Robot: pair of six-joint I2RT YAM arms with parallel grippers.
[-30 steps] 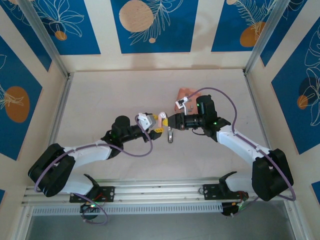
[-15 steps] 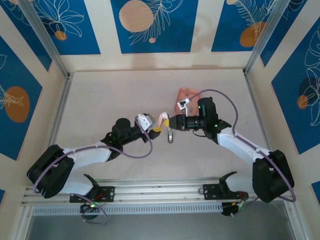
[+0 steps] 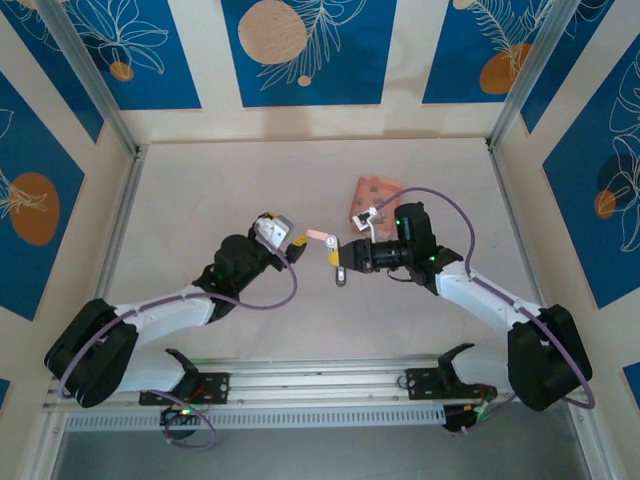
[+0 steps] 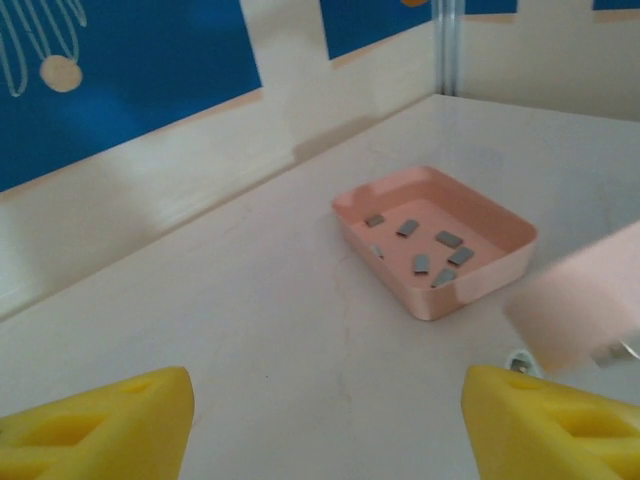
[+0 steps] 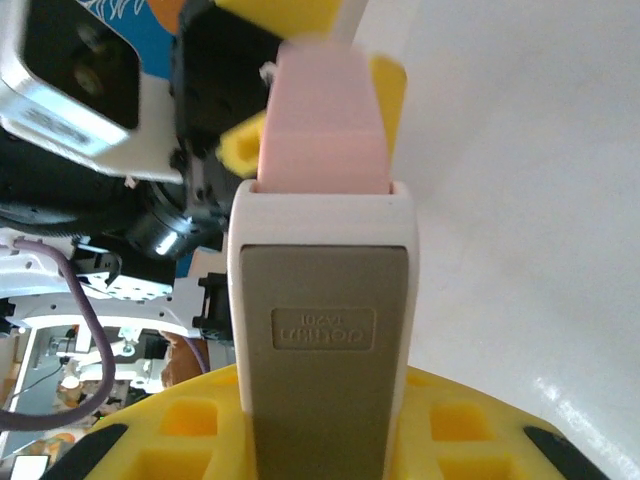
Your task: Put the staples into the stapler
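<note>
Left pincer (image 3: 296, 241) has backed off the stapler (image 3: 318, 238)

left arm stretched low | left hand (image 3: 295, 247) fingers spread | right arm elbow bent | right hand (image 3: 336, 256) clamped

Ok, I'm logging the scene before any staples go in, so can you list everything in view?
stapler: one, pink top with white and grey body, mid-table, gripped by the right gripper
staples: about seven, grey, loose inside the tray
tray: one, salmon pink, on the table beyond the grippers
grey metal piece: one, right by the stapler in the top view; whether it is attached, I cannot tell
table: one, off-white
wall panels: several, blue with leaf prints, around the table
left gripper: one, yellow fingers, open, facing the stapler
right gripper: one, yellow fingers, shut on the stapler
</note>
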